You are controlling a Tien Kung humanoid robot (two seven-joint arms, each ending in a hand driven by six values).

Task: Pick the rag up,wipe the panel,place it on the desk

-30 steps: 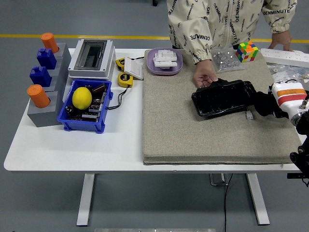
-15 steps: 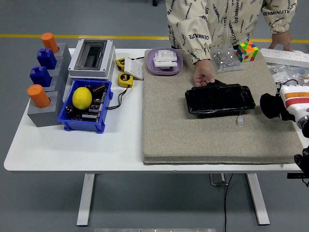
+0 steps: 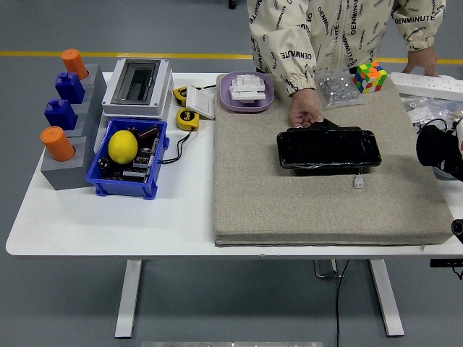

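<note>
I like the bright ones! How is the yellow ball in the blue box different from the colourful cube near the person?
The yellow ball is round and one colour; the colourful cube is square-edged with many coloured squares. The ball sits inside the blue box at the table's left; the cube stands on the grey mat at the far right. The ball looks bigger. Both are untouched.

"DENMINUTE" on person's jacket (image 3: 325,29)

Bare mat (image 3: 289,206) lies open before the black panel (image 3: 329,150); a person's hand (image 3: 304,112) blocks its far-left corner.
</note>
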